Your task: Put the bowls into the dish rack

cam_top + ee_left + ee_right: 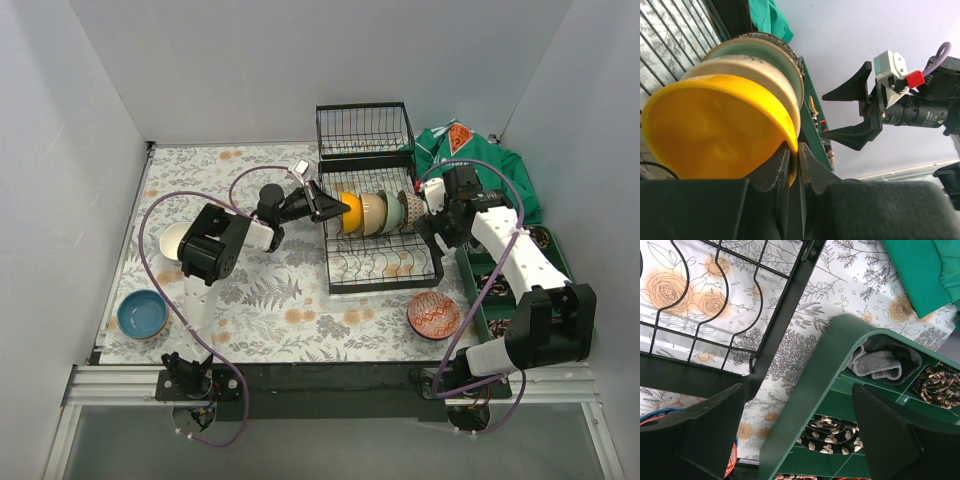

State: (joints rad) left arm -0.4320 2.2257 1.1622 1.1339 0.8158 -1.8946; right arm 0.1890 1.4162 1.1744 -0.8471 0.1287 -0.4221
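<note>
The black wire dish rack (383, 262) stands mid-table. On edge in its slots stand a yellow-orange bowl (350, 212), a cream bowl (373, 212), a mint green bowl (393, 212) and a brown patterned bowl (412, 208). My left gripper (333, 208) is shut on the yellow-orange bowl's rim (715, 130); its jaws (796, 150) pinch the edge. My right gripper (432, 218) is open and empty at the rack's right side, above the gap between the rack (785, 305) and the tray. A blue bowl (142, 314), a white bowl (170, 241) and a red patterned bowl (434, 315) lie on the table.
A green compartmented tray (478, 272) with rolled socks runs along the right edge, and it also shows in the right wrist view (810, 390). A green cloth (485, 165) lies at the back right. The rack's raised basket (365, 130) is at the back. White walls enclose the table.
</note>
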